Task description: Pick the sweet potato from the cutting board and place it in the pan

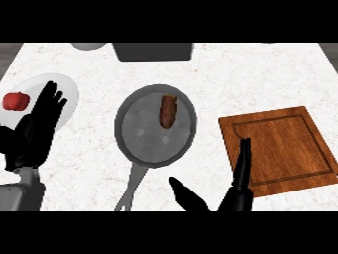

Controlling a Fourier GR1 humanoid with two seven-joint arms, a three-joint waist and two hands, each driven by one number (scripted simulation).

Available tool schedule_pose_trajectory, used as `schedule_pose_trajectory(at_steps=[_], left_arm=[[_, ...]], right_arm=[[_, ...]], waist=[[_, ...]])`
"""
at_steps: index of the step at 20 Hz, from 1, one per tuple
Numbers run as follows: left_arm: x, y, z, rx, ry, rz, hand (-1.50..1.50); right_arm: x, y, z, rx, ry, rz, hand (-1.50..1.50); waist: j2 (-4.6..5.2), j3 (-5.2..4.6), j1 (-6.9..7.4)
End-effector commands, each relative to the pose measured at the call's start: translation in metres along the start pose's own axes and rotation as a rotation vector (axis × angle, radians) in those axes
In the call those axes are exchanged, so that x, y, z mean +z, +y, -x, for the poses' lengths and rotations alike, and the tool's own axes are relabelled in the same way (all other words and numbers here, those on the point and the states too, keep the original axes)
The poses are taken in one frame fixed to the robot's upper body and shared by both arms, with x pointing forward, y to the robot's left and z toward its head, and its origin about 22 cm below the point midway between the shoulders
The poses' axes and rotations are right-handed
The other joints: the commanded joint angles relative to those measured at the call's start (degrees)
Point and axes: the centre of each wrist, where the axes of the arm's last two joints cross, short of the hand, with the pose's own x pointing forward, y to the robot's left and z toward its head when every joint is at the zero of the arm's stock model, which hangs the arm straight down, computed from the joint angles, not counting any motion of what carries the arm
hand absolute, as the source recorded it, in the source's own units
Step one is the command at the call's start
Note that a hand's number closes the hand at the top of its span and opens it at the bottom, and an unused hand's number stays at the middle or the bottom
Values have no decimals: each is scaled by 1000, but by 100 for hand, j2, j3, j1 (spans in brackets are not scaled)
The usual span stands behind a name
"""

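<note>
My right hand (239, 178) is open, fingers straight and pointing up, holding nothing. It sits at the lower left corner of the board (288, 149), fingertips overlapping the board's left edge; thumb sticks out to the left, low in view. The board is bare wood, tilted slightly, on the right side of the counter (237, 79).

Potato (168, 110) is in the pan (139, 129), lying lengthwise in the upper right part of the pan's floor, near the rim. Pan is mid-counter between my hands, handle running down toward the lower edge.

My left hand (36, 131) is open too, fingers up and relaxed, resting at the left edge. It overlaps the lower right of a white plate (67, 87). A red item (15, 101) lies on that plate, just left of my fingers, not touching them.

At the far edge: a dark grey block (153, 51) and a pale round thing (89, 46), both cut off.
</note>
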Motion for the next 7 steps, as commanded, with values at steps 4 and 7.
schedule_pose_trajectory(at_steps=[4,7], left_arm=[[2,8,6,10,-2,17,0],[-10,11,-18,-7,-6,23,0]], right_arm=[[54,-43,-15,-60,15,75,-150],[54,-46,-4,-44,9,56,-150]], waist=[[34,-5,69],[41,-2,86]])
